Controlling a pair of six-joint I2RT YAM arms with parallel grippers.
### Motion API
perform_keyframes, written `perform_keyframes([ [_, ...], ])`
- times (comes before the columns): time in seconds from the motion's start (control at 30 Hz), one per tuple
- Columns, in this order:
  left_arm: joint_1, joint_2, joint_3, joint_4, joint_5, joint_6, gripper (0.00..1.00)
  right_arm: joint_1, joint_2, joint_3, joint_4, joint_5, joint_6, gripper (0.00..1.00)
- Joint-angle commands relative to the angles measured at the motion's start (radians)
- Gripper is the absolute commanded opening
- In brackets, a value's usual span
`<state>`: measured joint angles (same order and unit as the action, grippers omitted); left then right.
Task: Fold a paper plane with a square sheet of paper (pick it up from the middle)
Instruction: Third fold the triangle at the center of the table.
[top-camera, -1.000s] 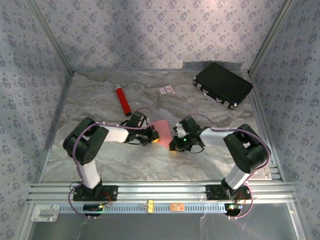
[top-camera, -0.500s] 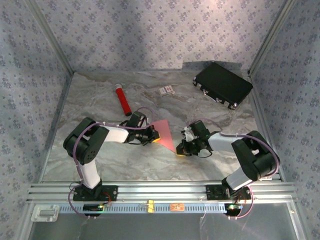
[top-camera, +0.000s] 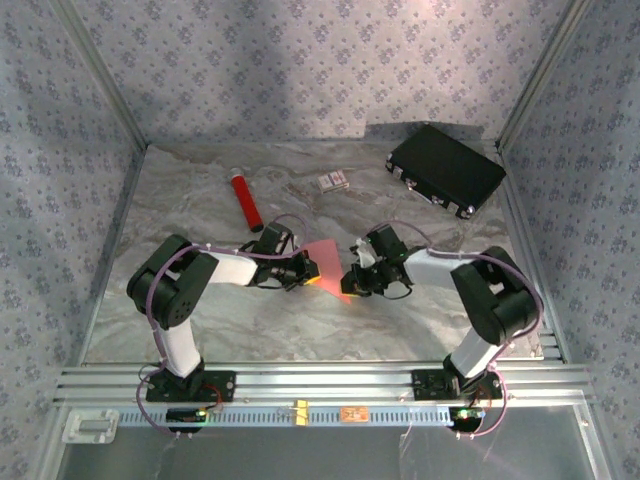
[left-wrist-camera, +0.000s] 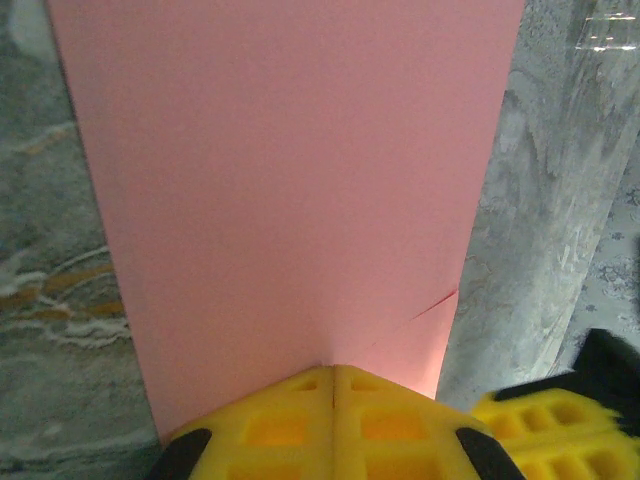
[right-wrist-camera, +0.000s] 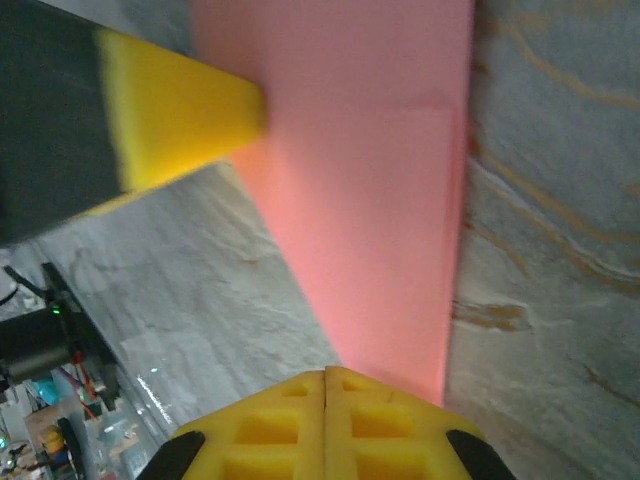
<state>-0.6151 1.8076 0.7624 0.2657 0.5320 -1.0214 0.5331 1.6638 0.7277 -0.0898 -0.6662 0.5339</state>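
Observation:
The square sheet of paper (top-camera: 325, 256) is pink-red and partly folded, tapering toward the near right on the marble table. My left gripper (top-camera: 312, 270) is shut on its edge; the paper (left-wrist-camera: 290, 180) fans out from the closed yellow tips (left-wrist-camera: 333, 368), with a short crease near the right edge. My right gripper (top-camera: 349, 286) is shut. Its tips (right-wrist-camera: 325, 370) sit at the narrow end of the paper (right-wrist-camera: 370, 200), and I cannot tell whether they pinch it. The left gripper's yellow finger (right-wrist-camera: 180, 100) shows across the sheet. A paper plane is out of view.
A glossy red cylinder (top-camera: 245, 203) lies at the back left. A small printed card (top-camera: 333, 181) is behind the grippers. A black case (top-camera: 445, 168) fills the back right corner. Patterned walls and metal posts enclose the table (top-camera: 250, 320).
The right gripper swung out to the right half a second ago, baring the paper's long point. It has since come back left against the paper. The left gripper stayed put, still shut.

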Motion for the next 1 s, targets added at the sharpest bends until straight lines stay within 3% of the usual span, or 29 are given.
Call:
perform_keyframes([
  [0.0,0.009,0.004,0.003,-0.081,-0.033,0.011,0.00,0.002,0.038,-0.033,-0.032,0.017,-0.013,0.04],
  [0.2,0.002,-0.060,0.100,-0.124,-0.054,-0.011,0.07,0.002,0.038,-0.071,-0.012,0.044,0.033,0.01],
  [0.6,-0.044,-0.024,0.017,-0.034,-0.074,-0.063,0.01,0.005,0.045,-0.051,-0.044,0.062,0.061,0.00],
  [0.97,0.047,-0.016,-0.092,0.042,-0.063,-0.023,0.00,0.006,0.034,-0.058,-0.050,0.063,0.057,0.00],
])
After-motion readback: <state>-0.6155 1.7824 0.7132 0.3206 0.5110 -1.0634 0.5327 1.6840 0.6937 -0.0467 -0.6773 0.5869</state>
